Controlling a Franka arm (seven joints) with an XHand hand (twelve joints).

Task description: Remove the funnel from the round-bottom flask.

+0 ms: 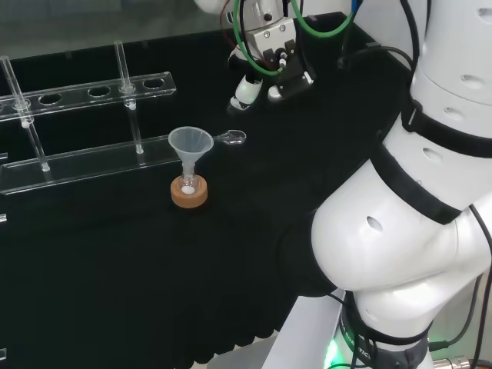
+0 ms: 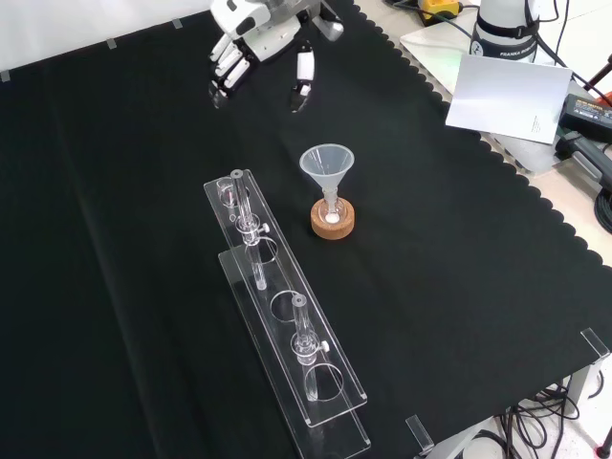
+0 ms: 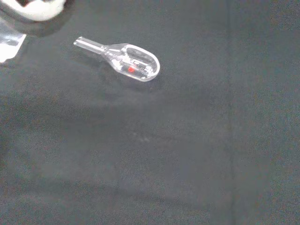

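Observation:
A clear funnel (image 1: 191, 142) (image 2: 327, 164) stands upright with its stem in the neck of a small round-bottom flask (image 1: 187, 184) (image 2: 332, 212). The flask sits in a cork ring (image 1: 189, 194) (image 2: 333, 221) near the middle of the cloth. In the head view the hand (image 1: 269, 69) hangs above the cloth, farther off and to the right of the funnel. In the front view the hand (image 2: 258, 43) is above and left of the funnel. Its fingers are relaxed, spread and apart from everything. A blurred white part of the hand (image 3: 40, 9) shows in the wrist view.
A small clear spoon-shaped glass piece (image 1: 233, 137) (image 3: 126, 60) lies flat on the cloth between funnel and hand. A long clear rack (image 1: 84, 123) (image 2: 287, 316) with upright tubes stands left of the flask in both views. White arm links (image 1: 415, 192) stand at the head view's right.

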